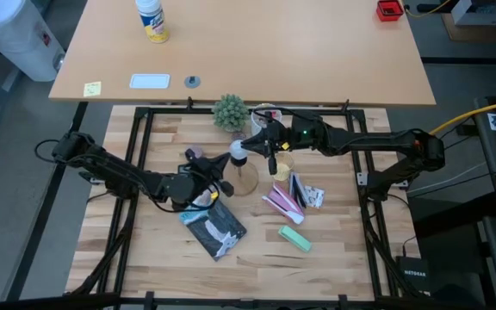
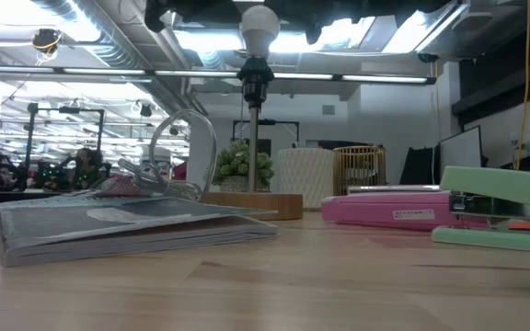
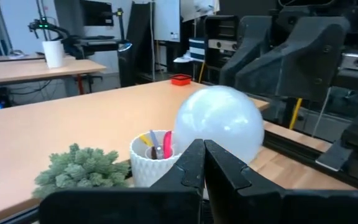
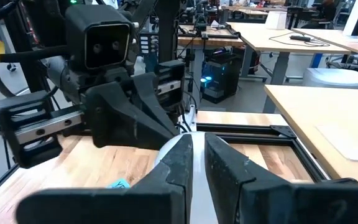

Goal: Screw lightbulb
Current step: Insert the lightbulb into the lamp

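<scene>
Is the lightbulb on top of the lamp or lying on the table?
On top: the lightbulb sits upright in the black socket on the stand's pole, unlit.

Wooden table, booklet, green stapler, plant

This was a robotics lab or open workshop: a slatted wooden bench in a black frame, long desks with monitors and cables, exposed ceiling ducts and strip lights.

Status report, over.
Left end effector shut, high by the stand's socket. Right end effector shut at the lightbulb. Bulb sits in the socket. Nothing blocking.
</scene>
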You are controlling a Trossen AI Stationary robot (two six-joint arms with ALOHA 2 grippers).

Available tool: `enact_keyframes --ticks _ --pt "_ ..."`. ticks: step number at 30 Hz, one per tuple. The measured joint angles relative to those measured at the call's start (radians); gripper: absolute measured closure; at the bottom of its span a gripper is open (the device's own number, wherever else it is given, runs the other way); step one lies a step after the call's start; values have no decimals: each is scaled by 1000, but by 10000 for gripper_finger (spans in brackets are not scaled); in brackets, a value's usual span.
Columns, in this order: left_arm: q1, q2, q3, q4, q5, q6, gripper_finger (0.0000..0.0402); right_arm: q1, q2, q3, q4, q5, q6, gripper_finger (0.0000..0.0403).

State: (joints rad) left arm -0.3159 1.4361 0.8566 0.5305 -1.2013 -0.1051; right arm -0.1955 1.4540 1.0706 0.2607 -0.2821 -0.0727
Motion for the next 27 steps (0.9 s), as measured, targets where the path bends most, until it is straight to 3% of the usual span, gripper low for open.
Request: enact_keyframes --ticks 11,17,21,24,27 --pt "56 0 0 1 -20 10 400 0 0 0 -6 -18 0 359" --pt "74 -20 0 18 -22 93 400 0 0 0 -6 -18 0 359" --pt "45 -44 0 134 -26 204 400 0 0 0 -2 -18 0 359" --pt "10 -44 0 205 19 264 400 0 1 0 5 -18 0 359" --pt "-14 -44 0 163 140 227 400 0 2 -1 16 -18 0 359"
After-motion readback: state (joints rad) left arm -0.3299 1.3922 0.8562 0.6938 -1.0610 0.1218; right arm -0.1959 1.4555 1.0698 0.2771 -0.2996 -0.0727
